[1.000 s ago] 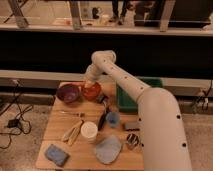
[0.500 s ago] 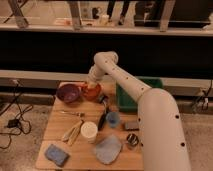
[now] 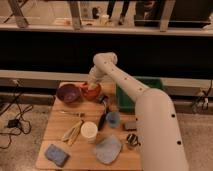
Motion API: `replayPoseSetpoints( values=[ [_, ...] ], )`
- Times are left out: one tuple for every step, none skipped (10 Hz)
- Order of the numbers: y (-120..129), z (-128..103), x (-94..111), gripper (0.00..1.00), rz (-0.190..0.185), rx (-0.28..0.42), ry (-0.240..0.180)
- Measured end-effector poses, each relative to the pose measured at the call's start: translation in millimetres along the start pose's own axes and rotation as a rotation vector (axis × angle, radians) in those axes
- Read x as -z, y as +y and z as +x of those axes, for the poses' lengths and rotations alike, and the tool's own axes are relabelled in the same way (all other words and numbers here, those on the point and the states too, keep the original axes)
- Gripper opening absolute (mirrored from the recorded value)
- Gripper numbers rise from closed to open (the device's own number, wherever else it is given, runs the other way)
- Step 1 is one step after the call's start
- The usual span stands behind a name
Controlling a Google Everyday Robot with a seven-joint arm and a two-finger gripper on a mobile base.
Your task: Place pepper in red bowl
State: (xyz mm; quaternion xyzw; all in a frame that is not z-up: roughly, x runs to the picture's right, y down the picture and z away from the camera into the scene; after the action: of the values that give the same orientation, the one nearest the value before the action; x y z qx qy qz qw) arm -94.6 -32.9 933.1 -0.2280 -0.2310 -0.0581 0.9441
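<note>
Red bowl [image 3: 91, 93] sits beside the purple bowl [image 3: 68, 93] at the table's [image 3: 56, 126] far edge. I hold the gripper [image 3: 91, 86] low over it, pinched closed, so a release lands inside. I cannot pick out the pepper against the red.

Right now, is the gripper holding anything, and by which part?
Cannot tell. The gripper is down over the red bowl with jaws shut, but whether the pepper is between them is hidden.
</note>
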Motion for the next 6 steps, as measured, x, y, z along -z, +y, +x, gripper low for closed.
replayPoseSetpoints(
  values=[
    [0.8, 0.0, -1.9, 0.00, -0.005, 0.000, 0.004],
    [1.1, -0.4, -3.3, 0.00, -0.007, 0.000, 0.004],
    [1.3, -0.7, -5.0, 0.00, -0.010, 0.001, 0.006],
    [1.2, -0.3, -6.3, 0.00, -0.012, 0.003, 0.007],
    [0.6, -0.6, -6.7, 0.00, -0.013, 0.006, 0.007],
    [0.6, -2.5, -7.7, 0.07, -0.015, 0.012, 0.006]
  ],
)
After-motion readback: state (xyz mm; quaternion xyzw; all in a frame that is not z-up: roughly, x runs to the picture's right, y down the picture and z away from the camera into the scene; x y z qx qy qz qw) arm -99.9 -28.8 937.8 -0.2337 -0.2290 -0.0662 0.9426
